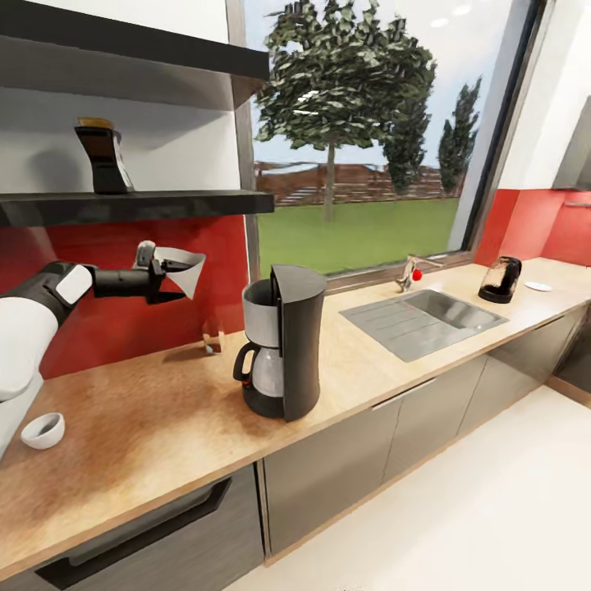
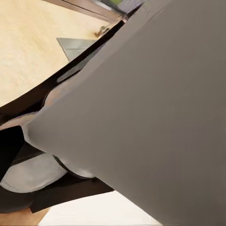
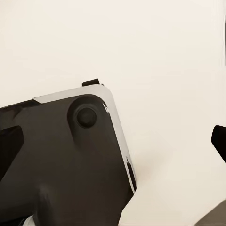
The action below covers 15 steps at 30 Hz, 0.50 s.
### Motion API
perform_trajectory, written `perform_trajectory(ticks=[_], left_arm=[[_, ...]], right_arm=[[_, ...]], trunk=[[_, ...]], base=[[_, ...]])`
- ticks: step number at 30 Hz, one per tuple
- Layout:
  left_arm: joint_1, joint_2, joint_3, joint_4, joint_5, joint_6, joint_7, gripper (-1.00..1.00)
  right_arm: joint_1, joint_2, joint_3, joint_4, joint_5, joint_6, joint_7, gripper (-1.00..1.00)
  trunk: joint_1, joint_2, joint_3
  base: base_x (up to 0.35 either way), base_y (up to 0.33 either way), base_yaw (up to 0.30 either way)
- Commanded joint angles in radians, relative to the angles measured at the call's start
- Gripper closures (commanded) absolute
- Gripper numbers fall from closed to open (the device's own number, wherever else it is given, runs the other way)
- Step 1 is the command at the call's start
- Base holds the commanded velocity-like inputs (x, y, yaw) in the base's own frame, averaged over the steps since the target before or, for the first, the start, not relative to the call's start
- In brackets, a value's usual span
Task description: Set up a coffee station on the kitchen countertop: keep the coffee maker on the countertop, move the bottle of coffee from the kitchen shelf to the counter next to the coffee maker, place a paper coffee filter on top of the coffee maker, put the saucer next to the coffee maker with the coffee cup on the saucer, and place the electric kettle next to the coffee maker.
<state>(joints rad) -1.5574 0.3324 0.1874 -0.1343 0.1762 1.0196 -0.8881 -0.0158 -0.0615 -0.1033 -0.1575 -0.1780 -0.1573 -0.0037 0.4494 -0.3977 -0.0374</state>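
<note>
**Filter held beside the coffee maker**

While the coffee maker (image 1: 279, 351) stands upright on the tabletop (image 1: 164, 427), the left gripper (image 1: 167, 277) hangs in the air to its left, above the wood surface and a little higher than the machine's top. That gripper is clenched on a paper coffee filter (image 1: 185, 269), a pale grey cone whose wide mouth faces up; in the left wrist view the filter (image 2: 150, 117) covers most of the frame, with the machine's dark body and glass carafe (image 2: 33, 172) below it. Filter and machine are apart, not touching.

Up and to the left of the coffee maker, the bottle of coffee (image 1: 102, 158) stands upright on the lower kitchen shelf (image 1: 139, 205). Far left of the coffee maker, the white coffee cup (image 1: 43, 430) sits on the tabletop well back from the front edge. Well to the right, past the sink (image 1: 423, 320), the electric kettle (image 1: 500, 280) stands on the tabletop with the saucer (image 1: 538, 286) just beside it.

Whether the right gripper is clenched or released I cannot tell; the right wrist view gives a dark robot part (image 3: 61, 160) over pale floor.
</note>
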Motion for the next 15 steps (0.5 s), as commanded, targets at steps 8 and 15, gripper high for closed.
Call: perform_trajectory(ticks=[8,15], left_arm=[[0.001,0.004,-0.002,-0.001,0.008,0.006,0.001,1.0],[0.005,0.004,-0.006,-0.008,0.008,0.005,0.001,1.0]], right_arm=[[-0.001,0.0,0.0,0.001,-0.008,-0.005,0.001,-1.0],[-0.001,0.0,0.001,0.0,-0.009,-0.006,0.001,-1.0]], trunk=[[0.001,-0.002,0.001],[0.001,-0.002,0.008]], base=[[0.0,0.0,-0.283],[0.0,0.0,-0.244]])
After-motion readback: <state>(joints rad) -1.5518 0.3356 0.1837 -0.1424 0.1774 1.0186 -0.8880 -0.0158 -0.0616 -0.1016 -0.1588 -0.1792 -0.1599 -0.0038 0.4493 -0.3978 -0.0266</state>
